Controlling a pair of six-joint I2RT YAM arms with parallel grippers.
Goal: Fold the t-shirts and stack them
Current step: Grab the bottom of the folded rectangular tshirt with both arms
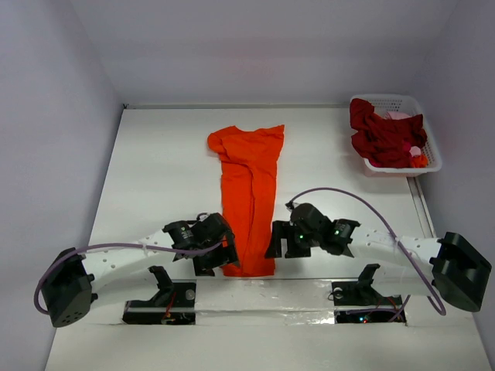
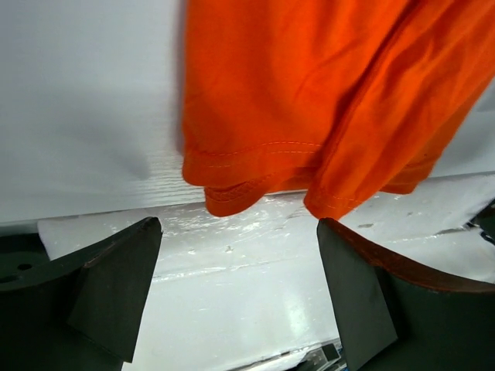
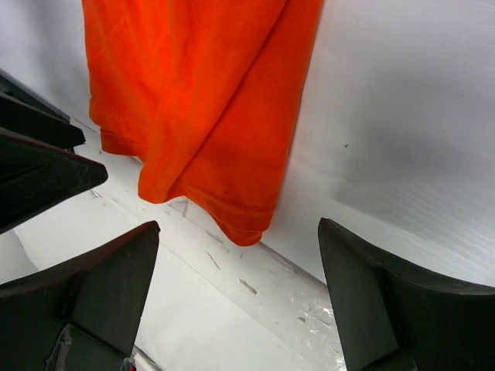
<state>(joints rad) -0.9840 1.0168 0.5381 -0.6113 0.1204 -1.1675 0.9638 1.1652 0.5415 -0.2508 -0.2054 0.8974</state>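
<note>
**Top external view: orange shirt in a long strip, both grippers open at its near hem**

We saw the orange t-shirt lying on the table as a narrow lengthwise strip, with its collar end far from the arms and its hem at the near edge. The left gripper sat just beside the hem on one side and the right gripper on the other. Both had their jaws apart with nothing between them. The wrist views showed the hem as several loose layers, just ahead of the fingers and untouched. Dark red shirts were heaped in the white basket at the far right corner.

We judged the cloth light, soft and limp, so it would likely sag and its layers slide apart. We thought the best hold was at the two near hem corners, pinching all the layers together.
</note>
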